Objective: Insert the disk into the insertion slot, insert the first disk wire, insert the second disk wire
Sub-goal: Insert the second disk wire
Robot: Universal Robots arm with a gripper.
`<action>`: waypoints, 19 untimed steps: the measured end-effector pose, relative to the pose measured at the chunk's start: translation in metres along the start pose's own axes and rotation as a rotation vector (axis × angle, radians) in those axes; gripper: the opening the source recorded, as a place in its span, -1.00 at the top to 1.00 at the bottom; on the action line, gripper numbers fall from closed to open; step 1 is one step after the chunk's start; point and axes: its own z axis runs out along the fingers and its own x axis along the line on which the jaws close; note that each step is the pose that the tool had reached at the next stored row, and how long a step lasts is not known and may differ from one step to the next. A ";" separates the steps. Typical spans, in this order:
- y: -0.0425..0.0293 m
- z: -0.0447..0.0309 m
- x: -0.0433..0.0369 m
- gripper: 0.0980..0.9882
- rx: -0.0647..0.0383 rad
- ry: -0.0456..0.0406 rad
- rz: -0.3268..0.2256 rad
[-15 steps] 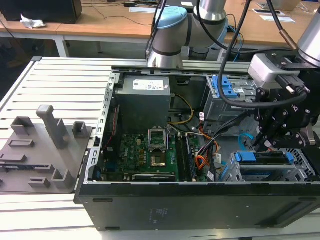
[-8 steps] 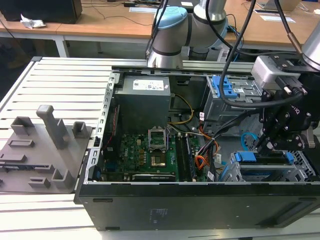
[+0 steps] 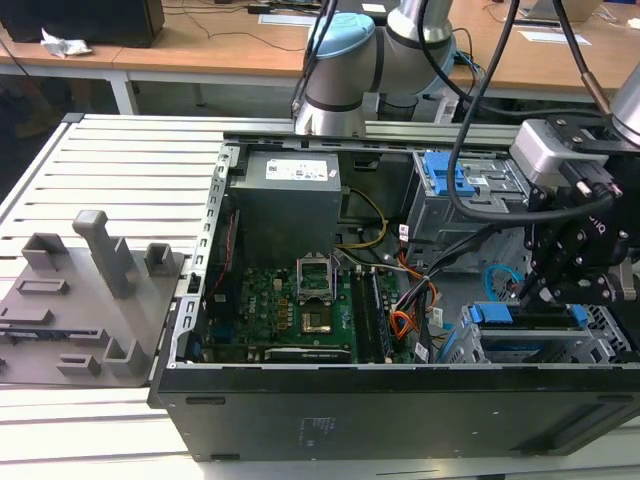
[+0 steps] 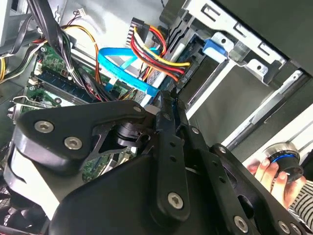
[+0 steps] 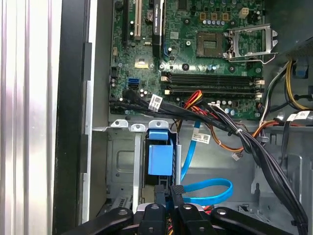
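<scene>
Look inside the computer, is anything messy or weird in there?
Yes: a flat blue cable lies in a loose loop on the case floor beside the drive cage, near the gripper. Also odd, a person's hand shows by the arm in the second wrist view.

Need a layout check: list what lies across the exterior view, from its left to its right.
Grey fixture plate → power supply box → motherboard → orange cables → gripper, over the drive cage.
</scene>
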 end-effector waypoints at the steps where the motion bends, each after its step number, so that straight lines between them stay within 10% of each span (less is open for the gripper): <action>1: -0.0013 0.0003 -0.0002 0.86 0.000 0.0002 0.000; 19: -0.0049 0.0089 -0.0006 0.86 0.000 -0.0023 0.000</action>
